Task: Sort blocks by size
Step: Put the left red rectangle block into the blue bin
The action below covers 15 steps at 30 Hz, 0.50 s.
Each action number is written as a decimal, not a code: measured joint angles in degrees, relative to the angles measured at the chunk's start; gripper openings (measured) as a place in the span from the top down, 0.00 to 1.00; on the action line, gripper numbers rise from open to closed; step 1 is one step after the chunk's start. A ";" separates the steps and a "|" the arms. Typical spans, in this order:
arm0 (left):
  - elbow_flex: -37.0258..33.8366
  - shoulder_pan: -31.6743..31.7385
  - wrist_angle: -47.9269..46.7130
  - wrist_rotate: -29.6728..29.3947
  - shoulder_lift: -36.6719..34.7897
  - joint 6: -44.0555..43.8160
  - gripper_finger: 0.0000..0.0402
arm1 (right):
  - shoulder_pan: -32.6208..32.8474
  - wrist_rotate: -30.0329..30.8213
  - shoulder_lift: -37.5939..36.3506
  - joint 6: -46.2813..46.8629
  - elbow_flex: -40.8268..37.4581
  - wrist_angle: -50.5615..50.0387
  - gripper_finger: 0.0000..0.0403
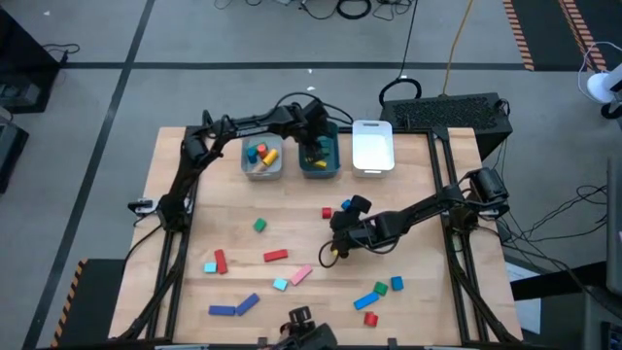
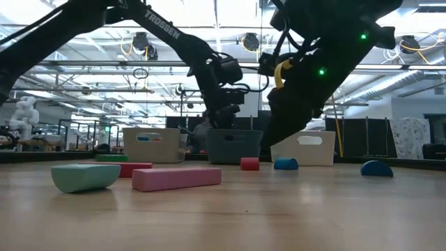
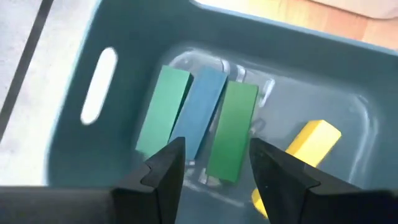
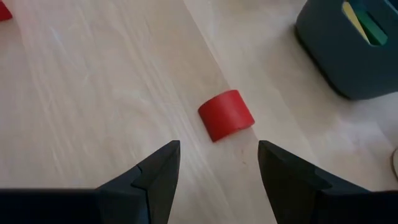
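Note:
Blocks lie scattered on the wooden table: a green cube (image 1: 259,225), a red bar (image 1: 276,256), a pink bar (image 1: 300,275), blue bars (image 1: 247,303) and others. My left gripper (image 3: 216,152) hangs open and empty over the teal tray (image 1: 319,160), which holds two green bars (image 3: 233,130), a blue bar (image 3: 202,106) and a yellow piece (image 3: 314,142). My right gripper (image 4: 217,155) is open and empty just above the table. A small red round-topped block (image 4: 226,115) lies on the table a little beyond its fingertips; it also shows in the high view (image 1: 327,212).
A grey tray (image 1: 262,167) with several small coloured blocks stands left of the teal one, and a white tray (image 1: 372,146) stands right of it, all along the far edge. Blue, green and red blocks (image 1: 380,288) lie near the front right, and a blue one (image 1: 346,204) lies by my right gripper.

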 joint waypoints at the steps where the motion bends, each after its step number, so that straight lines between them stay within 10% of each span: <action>1: 0.01 -0.11 -0.01 -0.51 -0.20 0.00 0.55 | -0.03 0.00 0.00 -0.04 0.00 0.12 0.50; 15: -1.37 -4.39 -11.48 -1.29 -8.96 -3.08 0.55 | -0.36 -0.08 0.00 3.23 0.00 1.43 0.50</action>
